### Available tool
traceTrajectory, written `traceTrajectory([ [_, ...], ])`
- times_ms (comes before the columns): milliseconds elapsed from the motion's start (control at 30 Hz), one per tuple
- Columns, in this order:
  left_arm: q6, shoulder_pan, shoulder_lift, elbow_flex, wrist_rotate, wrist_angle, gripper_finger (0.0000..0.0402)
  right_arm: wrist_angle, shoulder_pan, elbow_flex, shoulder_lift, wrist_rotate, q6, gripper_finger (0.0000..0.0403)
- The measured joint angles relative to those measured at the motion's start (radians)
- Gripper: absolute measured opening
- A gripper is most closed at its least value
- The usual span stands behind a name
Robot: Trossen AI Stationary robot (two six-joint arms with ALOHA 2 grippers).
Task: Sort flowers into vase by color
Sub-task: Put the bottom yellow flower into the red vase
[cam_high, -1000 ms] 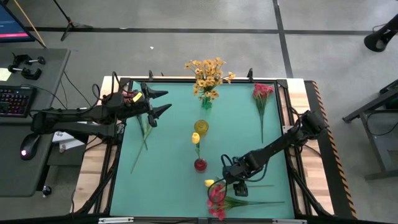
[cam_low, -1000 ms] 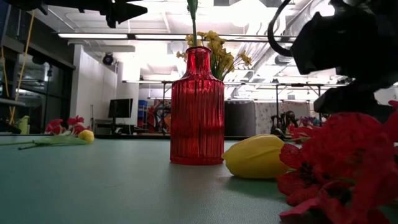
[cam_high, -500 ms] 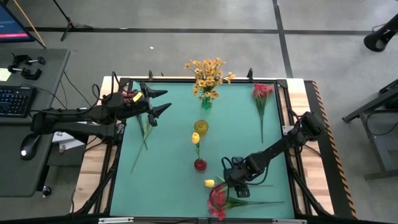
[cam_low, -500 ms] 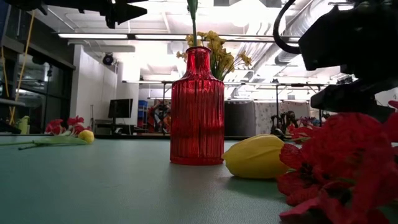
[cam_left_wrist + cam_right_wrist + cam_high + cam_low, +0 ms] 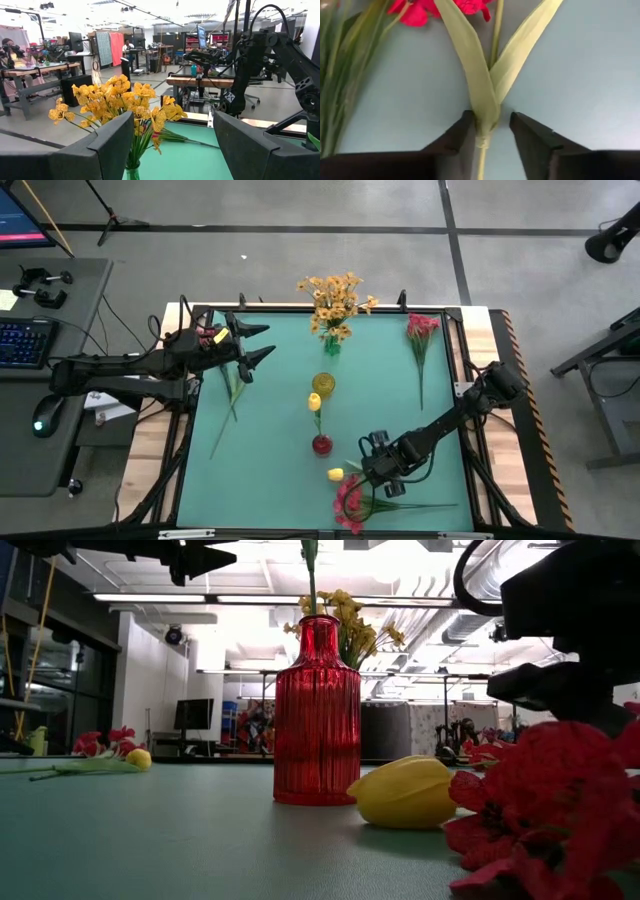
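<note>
A yellow tulip bud (image 5: 336, 474) (image 5: 405, 792) lies near the front edge, beside a red flower cluster (image 5: 349, 498). Its pale stalk with two long leaves (image 5: 485, 85) runs right along the mat. My right gripper (image 5: 385, 472) (image 5: 490, 131) points down over that stalk, open, one finger on each side where the leaves branch. A red vase (image 5: 322, 445) stands just beyond the bud. The red vase (image 5: 323, 383) holds a yellow bud, and a green vase (image 5: 332, 345) holds an orange-yellow spray (image 5: 335, 298). My left gripper (image 5: 268, 342) (image 5: 170, 145) hangs open above the far left. My right gripper comes from above, fingers across the stalk. One finger (image 5: 462, 131) touches the leaf base (image 5: 481, 126). The other finger (image 5: 527, 135) stands a small gap away. The stalk lies flat on the mat.
A pink-red stem (image 5: 421, 340) lies at the far right of the mat and a thin green stem (image 5: 230, 395) at the left. The wooden table frame (image 5: 505, 370) borders the green mat. A desk with a keyboard (image 5: 22, 340) stands left of the table.
My right gripper has rolled about its pointing line and sunk slightly over the stalk. In the low view the yellow bud has slid a little toward the red vase.
</note>
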Motion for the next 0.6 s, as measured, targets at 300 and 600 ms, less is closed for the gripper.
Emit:
traceTrajectory([
  [300, 0.0, 0.0, 0.0, 0.0, 0.0, 0.0, 0.0261, -0.047, -0.026, 0.001, -0.027, 0.059, 0.002, 0.0012],
  [600, 0.0, 0.0, 0.0, 0.0, 0.0, 0.0, 0.0261, -0.384, -0.051, -0.014, -0.264, 0.349, 0.098, 0.0002],
])
